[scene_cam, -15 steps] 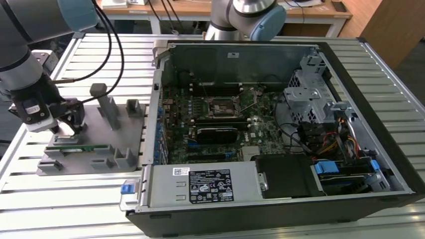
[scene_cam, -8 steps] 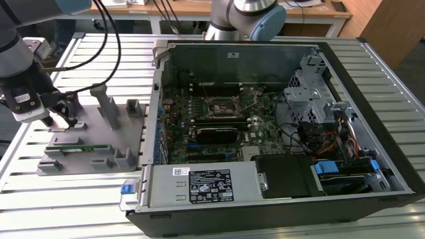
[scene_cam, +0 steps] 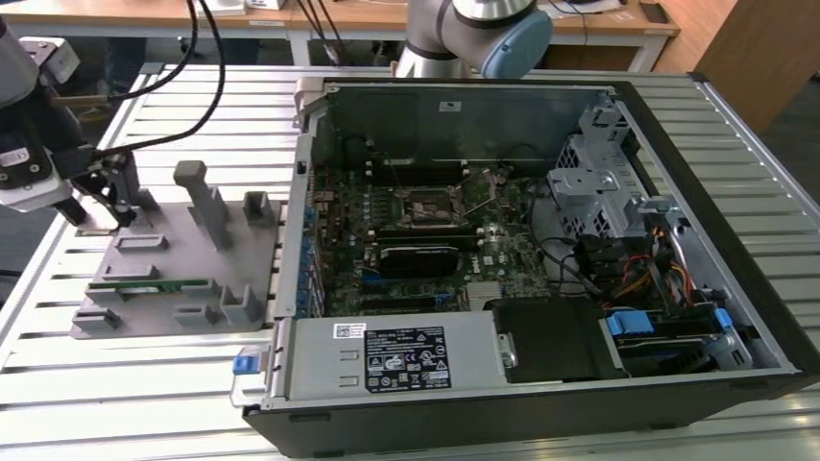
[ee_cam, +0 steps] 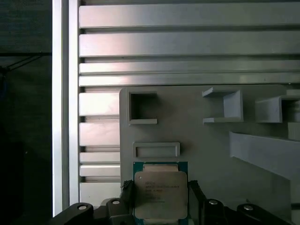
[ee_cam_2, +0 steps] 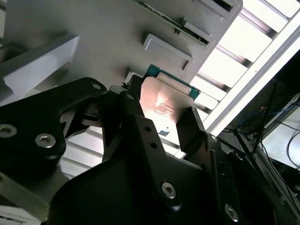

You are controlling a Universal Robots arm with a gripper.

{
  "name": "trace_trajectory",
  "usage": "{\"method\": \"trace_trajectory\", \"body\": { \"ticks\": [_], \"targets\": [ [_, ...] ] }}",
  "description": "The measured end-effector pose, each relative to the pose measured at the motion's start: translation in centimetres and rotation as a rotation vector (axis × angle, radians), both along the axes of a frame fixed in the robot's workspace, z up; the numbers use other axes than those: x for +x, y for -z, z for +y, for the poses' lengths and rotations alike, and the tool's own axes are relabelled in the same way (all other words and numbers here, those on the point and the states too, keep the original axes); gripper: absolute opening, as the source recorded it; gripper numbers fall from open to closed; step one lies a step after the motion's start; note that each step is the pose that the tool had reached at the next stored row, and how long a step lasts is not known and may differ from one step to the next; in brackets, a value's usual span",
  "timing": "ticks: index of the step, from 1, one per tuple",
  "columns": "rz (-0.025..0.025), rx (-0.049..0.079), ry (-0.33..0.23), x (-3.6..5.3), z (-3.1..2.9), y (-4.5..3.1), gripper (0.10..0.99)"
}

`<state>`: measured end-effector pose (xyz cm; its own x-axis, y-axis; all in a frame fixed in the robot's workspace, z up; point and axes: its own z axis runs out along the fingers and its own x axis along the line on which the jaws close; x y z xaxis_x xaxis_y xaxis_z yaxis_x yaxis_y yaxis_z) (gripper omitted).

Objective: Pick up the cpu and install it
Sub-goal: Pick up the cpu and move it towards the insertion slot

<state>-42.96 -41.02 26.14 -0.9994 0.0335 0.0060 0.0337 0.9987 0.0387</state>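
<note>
Black fingers (ee_cam: pixel 127 192) clenched on silvery square cpu (ee_cam: pixel 161 194), held above grey plastic fixture plate (ee_cam: pixel 211 159) (lower centre, first wrist view). We judge lift done, install outstanding; black framed socket (scene_cam: pixel 423 204) looks vacant.

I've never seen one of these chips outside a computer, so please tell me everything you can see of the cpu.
The cpu is a small, flat, square chip. Its silvery metal lid is shiny and faintly printed, and it sits on a green board that shows as a thin rim. The chip is held flat, lid up, above one edge of the grey holder plate, which rests on the slatted metal table. The gripper sits right over it, and its fingers grip the chip.
</note>
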Motion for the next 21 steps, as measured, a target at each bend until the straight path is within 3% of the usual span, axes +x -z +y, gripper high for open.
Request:
{"method": "trace_trajectory", "body": {
  "ticks": [21],
  "targets": [
    [0.0001, 0.000, 0.000, 0.00, 0.00, -9.52, 0.545]
  ]
}}
